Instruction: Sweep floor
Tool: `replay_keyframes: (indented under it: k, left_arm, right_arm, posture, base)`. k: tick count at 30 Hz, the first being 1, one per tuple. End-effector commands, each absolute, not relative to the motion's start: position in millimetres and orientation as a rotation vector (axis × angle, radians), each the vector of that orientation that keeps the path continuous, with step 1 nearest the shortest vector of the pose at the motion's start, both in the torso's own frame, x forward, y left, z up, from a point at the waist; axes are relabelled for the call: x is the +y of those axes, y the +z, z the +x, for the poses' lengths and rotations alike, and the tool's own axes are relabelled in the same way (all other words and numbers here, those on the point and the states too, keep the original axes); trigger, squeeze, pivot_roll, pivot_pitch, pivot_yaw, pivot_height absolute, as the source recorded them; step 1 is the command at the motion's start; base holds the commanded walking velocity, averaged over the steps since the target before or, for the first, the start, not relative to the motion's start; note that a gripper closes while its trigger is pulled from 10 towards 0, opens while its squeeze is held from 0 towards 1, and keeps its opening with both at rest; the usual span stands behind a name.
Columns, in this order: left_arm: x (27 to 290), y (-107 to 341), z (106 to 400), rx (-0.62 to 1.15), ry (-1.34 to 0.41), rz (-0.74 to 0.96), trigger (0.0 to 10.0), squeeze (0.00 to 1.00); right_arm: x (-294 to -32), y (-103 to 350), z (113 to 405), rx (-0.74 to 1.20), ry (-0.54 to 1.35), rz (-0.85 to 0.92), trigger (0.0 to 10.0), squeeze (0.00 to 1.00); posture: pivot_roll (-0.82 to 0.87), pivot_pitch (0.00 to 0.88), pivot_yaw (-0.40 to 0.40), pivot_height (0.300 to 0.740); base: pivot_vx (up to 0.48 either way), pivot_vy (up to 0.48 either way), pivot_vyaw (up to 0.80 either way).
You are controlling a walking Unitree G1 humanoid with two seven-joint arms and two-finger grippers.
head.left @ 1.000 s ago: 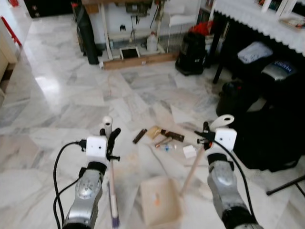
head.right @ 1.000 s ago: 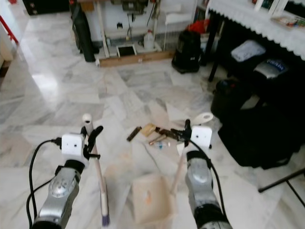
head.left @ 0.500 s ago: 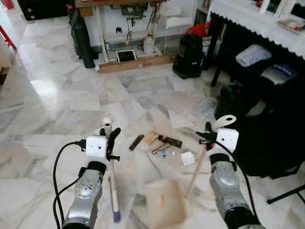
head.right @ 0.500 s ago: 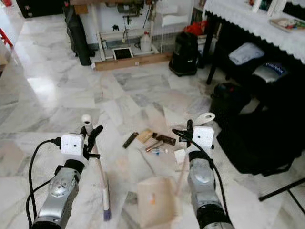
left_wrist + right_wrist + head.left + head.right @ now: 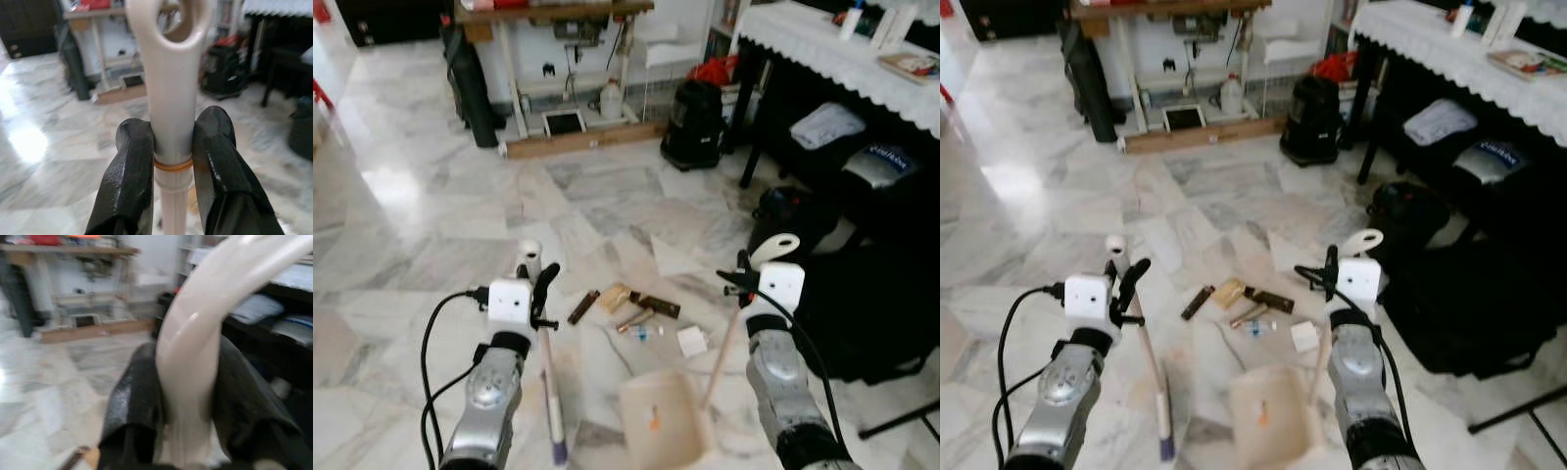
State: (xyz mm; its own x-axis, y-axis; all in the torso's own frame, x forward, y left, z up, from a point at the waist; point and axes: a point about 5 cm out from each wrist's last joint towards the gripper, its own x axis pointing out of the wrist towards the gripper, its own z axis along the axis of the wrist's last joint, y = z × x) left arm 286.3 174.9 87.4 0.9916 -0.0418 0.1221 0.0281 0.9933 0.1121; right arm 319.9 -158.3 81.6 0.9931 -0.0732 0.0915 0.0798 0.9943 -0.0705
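I count two grippers: left gripper (image 5: 537, 286), right gripper (image 5: 741, 277). One broom (image 5: 551, 387), one dustpan (image 5: 664, 428). About five litter pieces (image 5: 636, 315) on the floor (image 5: 431, 225).
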Motion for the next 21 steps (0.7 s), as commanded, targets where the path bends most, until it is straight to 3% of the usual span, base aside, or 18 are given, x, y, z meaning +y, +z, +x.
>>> replay_keyframes:
  k: [1,21]
  left_arm:
    - [167.5,96.7,289.9,-0.168,-0.056,0.103,10.0,0.0]
    - [167.7,96.4,288.1,-0.168,-0.058,0.105,10.0,0.0]
  right_arm:
    - [-161.1,87.2,321.4,-0.113,-0.098,-0.044,10.0,0.0]
    - [-162.6,86.4,320.4,-0.112,-0.105,-0.045,10.0,0.0]
  posture:
    - [0.07,0.063,-0.011,0.74]
    - [0.07,0.068,-0.01,0.74]
  base:
    - [0.3,0.0,0.0]
    - [0.302,0.0,0.0]
